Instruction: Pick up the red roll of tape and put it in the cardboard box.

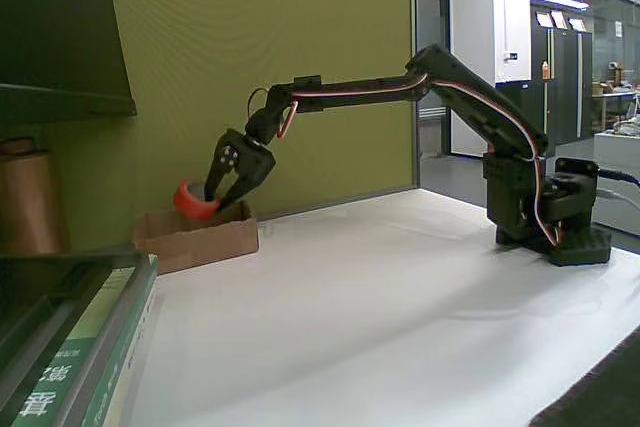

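The black arm reaches left across the white table from its base at the right. Its gripper (212, 197) is shut on the red roll of tape (193, 201), which hangs tilted just above the open top of the cardboard box (200, 238). The low brown box stands at the back left of the table against the green wall. The roll's lower edge is level with the box's rim; I cannot tell whether it touches.
A tall brown-copper cylinder (28, 202) stands at the far left. Green-and-white books (75, 352) lie at the front left corner. The arm's base (560, 212) is at the right, near the table's edge. A dark shelf (60, 37) overhangs the upper left.
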